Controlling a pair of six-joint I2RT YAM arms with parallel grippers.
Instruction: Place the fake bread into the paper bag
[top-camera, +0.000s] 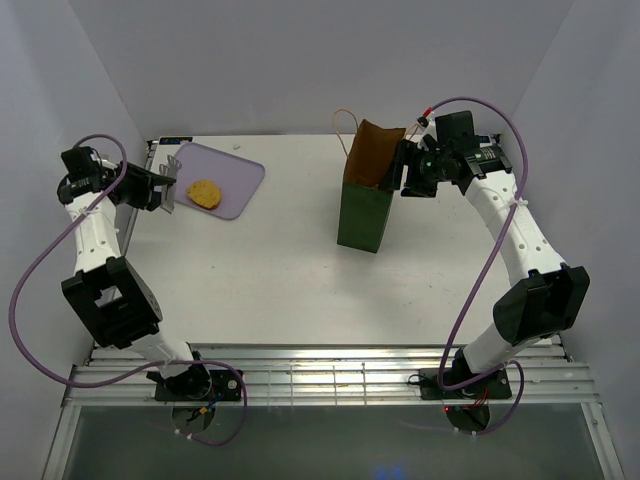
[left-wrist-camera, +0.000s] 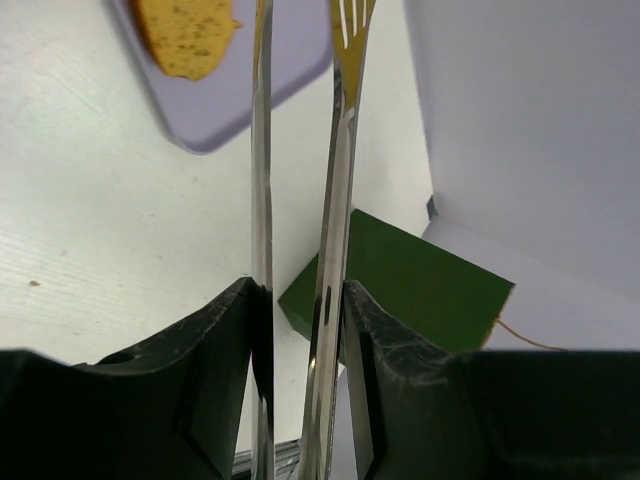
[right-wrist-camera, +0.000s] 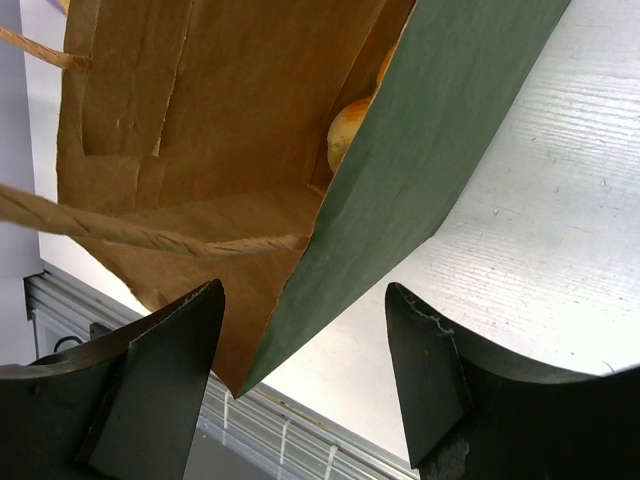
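At least one bread (right-wrist-camera: 348, 130) shows inside the bag (top-camera: 368, 215); one slice (top-camera: 204, 192) is left on the tray (top-camera: 240, 170). The left gripper (left-wrist-camera: 300, 300) pinches tongs (left-wrist-camera: 340, 150) near the slice. The right gripper (right-wrist-camera: 305, 295), jaws spread, straddles the bag's wall.

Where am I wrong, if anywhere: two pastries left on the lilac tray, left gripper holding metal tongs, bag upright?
The count: only one pastry lies on the lilac tray, per the top external view. The left gripper holds metal tongs and the paper bag stands upright.
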